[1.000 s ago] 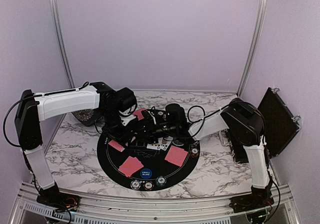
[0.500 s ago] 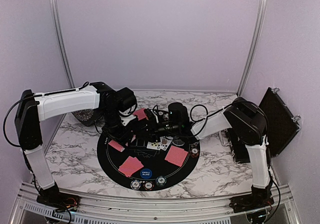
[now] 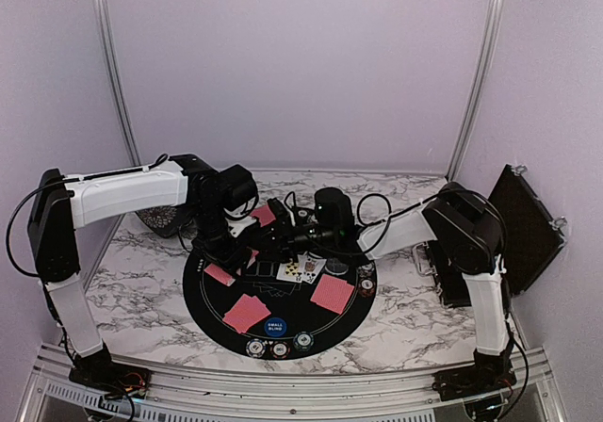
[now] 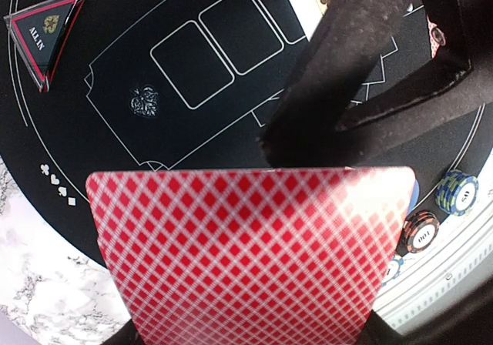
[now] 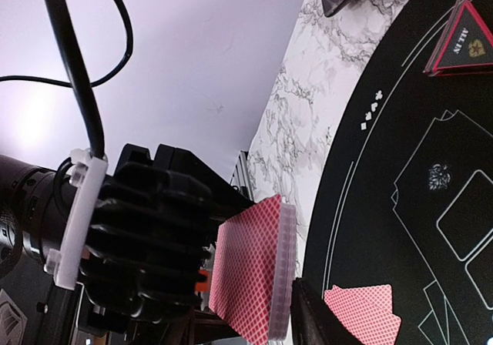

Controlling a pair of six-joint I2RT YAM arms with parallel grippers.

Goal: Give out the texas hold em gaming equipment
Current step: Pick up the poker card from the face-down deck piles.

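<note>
My left gripper [image 3: 247,230] is shut on a deck of red-backed playing cards [image 3: 264,215], held on edge above the black mat's [image 3: 212,300] rear left. The deck fills the lower left wrist view [image 4: 246,252]. My right gripper [image 3: 279,232] reaches in from the right. Its black fingers [image 4: 331,75] end at the deck's top edge, and the deck [image 5: 254,276] stands between its jaws, one finger [image 5: 316,322] just right of it. It looks open. A black triangular all-in marker [image 4: 46,33] lies on the mat. Face-up cards [image 3: 300,269] lie mid-mat.
Red-backed card pairs lie at the front left [image 3: 247,312], right [image 3: 332,293] and left [image 3: 220,274] of the mat. Striped chips [image 3: 280,349] and a blue small-blind button [image 3: 274,326] sit near the front rim. A black chip case [image 3: 523,224] leans at the right wall.
My right gripper has moved left and closer to the deck held in my left gripper. The left arm has hardly moved.
</note>
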